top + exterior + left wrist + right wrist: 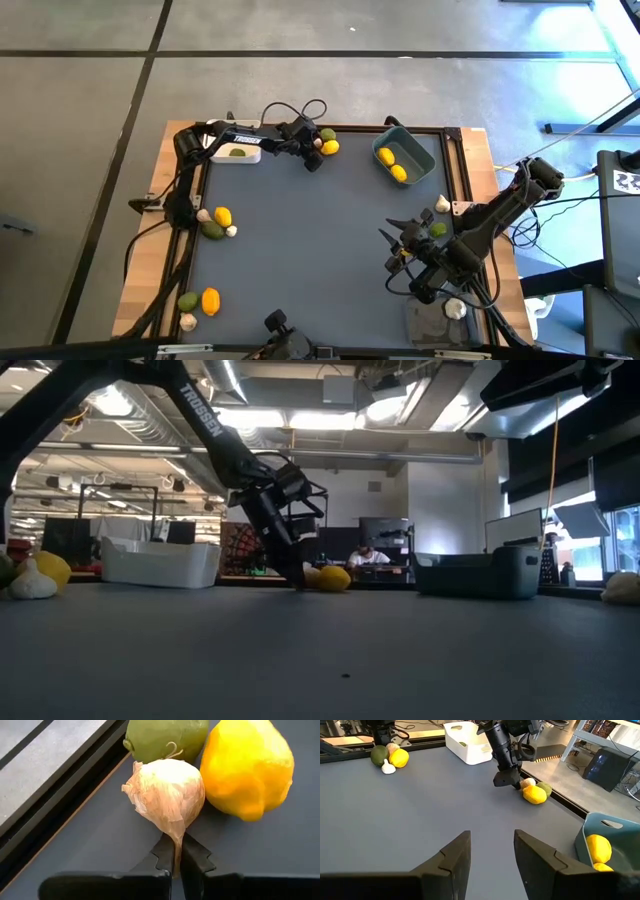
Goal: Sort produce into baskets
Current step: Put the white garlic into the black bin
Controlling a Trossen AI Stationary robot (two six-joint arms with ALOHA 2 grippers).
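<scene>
**Left end effector pinching a garlic bulb by its papery tip at the far edge of the worktop**

The left end effector is clenched on the thin dry tip of a whitish, papery-skinned garlic bulb, which lies on the dark grey worktop at its far edge, touching a green roundish fruit and just beside a yellow lemon-like fruit. The bulb is judged light and fairly firm, but its skin is loose and flaky; a hold on the tip alone may tear or slip, whereas a grip across the bulb's widest part would likely be surer. The neighbouring fruits look smooth and rounded, so either may roll if nudged during a lift.

The raised black frame rail runs close behind the group, leaving little room on the far side; open worktop lies toward the near side. The white rounded-corner basket, holding one green piece, sits under the left arm's forearm. The blue-grey deeper basket, with two yellow fruits inside, stands to the right at the far edge. The clear see-through basket sits at the near right corner, with what looks like a garlic bulb in it.

The right end effector hovers over the near right of the worktop, its fingers parted and grasping nothing. More produce lies along the left side, some of it right beside the left arm's base; the worktop's centre offers free passage.
</scene>
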